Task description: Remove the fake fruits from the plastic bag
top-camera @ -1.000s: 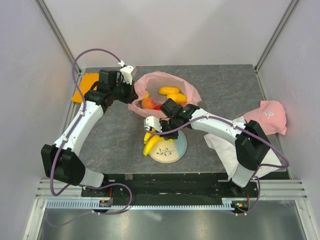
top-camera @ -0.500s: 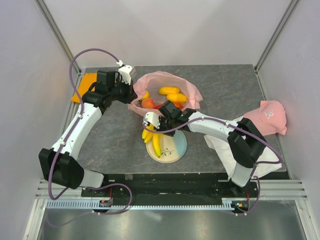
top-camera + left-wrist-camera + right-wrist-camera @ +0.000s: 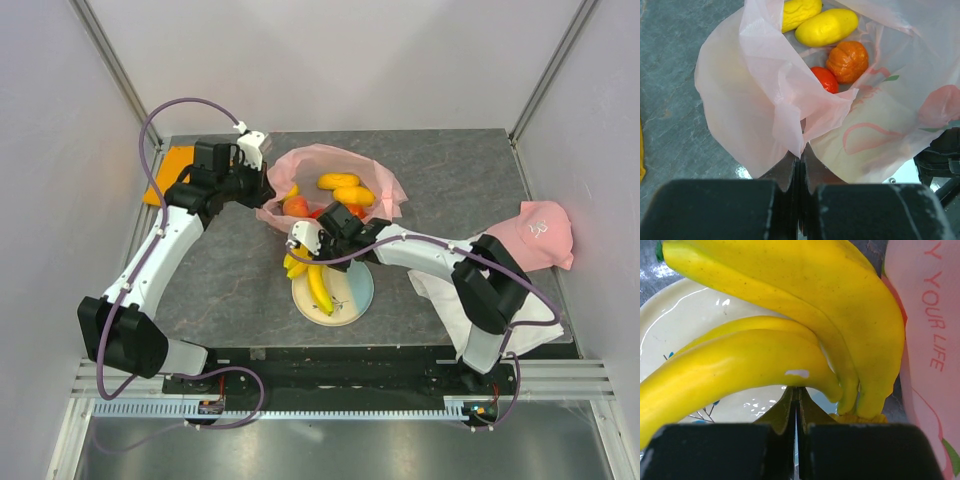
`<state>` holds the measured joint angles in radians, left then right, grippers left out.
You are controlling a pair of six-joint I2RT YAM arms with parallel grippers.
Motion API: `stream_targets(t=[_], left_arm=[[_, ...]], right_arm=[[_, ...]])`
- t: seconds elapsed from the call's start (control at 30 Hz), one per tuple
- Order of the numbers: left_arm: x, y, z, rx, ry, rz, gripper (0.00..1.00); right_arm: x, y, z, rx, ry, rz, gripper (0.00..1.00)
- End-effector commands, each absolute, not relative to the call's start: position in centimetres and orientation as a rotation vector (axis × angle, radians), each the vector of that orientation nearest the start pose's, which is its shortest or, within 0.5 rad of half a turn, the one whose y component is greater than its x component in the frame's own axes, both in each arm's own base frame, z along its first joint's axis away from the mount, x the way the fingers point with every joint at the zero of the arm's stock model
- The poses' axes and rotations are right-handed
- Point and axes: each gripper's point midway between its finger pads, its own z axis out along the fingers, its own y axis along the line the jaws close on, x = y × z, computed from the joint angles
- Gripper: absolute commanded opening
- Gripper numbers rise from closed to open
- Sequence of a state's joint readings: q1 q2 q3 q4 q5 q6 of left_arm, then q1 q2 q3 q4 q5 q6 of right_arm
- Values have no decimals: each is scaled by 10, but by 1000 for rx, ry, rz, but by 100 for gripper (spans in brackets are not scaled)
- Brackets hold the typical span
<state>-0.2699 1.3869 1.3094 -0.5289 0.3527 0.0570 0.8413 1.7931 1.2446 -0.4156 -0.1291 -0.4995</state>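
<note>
Left gripper [image 3: 800, 161]: jaws clamped on a fold of the thin translucent pink plastic bag [image 3: 755, 100], which sits just past the far rim of the pale round plate [image 3: 358, 292]. The film is soft, light and probably tears easily, so hold it by the rim only.

Right gripper [image 3: 796, 390]: jaws together, tips against the glossy yellow plastic banana bunch [image 3: 790, 310], which lies across the plate's left rim. Can't tell if anything is pinched. The bunch looks stiff, light and slick, so take it at the stem.

In the bag: two yellow fruits [image 3: 827, 27], a ribbed orange fruit [image 3: 847, 61] and a red fruit [image 3: 822, 80].
</note>
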Motion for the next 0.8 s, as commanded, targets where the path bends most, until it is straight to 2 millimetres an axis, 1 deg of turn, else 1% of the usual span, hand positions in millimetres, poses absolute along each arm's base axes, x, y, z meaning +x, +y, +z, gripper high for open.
stream_targets(t=[0.0,0.03,0.13,0.23,0.3,0.33,0.4,0.47,0.57,0.6,0.67,0.7,0.77], left_arm=[[353,-168,249,586,2076,-571,1],[351,-169,248,591,2076,-587,2],[347,-171,246,597,2082,-607,2],[346,-172,249,600,2073,-615,2],[347,-173,251,604,2068,-619,1],[347,-173,251,605,2066,-617,2],[349,-173,252,608,2063,-615,2],[350,-174,255,612,2054,-613,2],[350,-174,257,611,2052,-615,1],[349,-174,257,613,2053,-616,1],[349,-174,259,614,2047,-612,2],[349,-173,258,616,2049,-609,1],[348,-173,257,616,2049,-608,2]], right_arm=[[278,321,82,-1593,1956,330,0],[277,320,82,-1591,1963,332,0],[272,320,91,-1586,1969,360,0],[271,326,121,-1567,1944,399,0],[275,330,143,-1537,1917,410,0],[276,332,150,-1530,1904,418,0],[277,334,156,-1545,1894,420,0],[279,332,151,-1556,1919,401,0],[269,322,140,-1606,1958,399,0],[262,314,129,-1621,1990,395,0],[255,308,124,-1620,2010,396,0],[250,301,115,-1629,2041,387,1],[246,294,107,-1633,2078,372,0]])
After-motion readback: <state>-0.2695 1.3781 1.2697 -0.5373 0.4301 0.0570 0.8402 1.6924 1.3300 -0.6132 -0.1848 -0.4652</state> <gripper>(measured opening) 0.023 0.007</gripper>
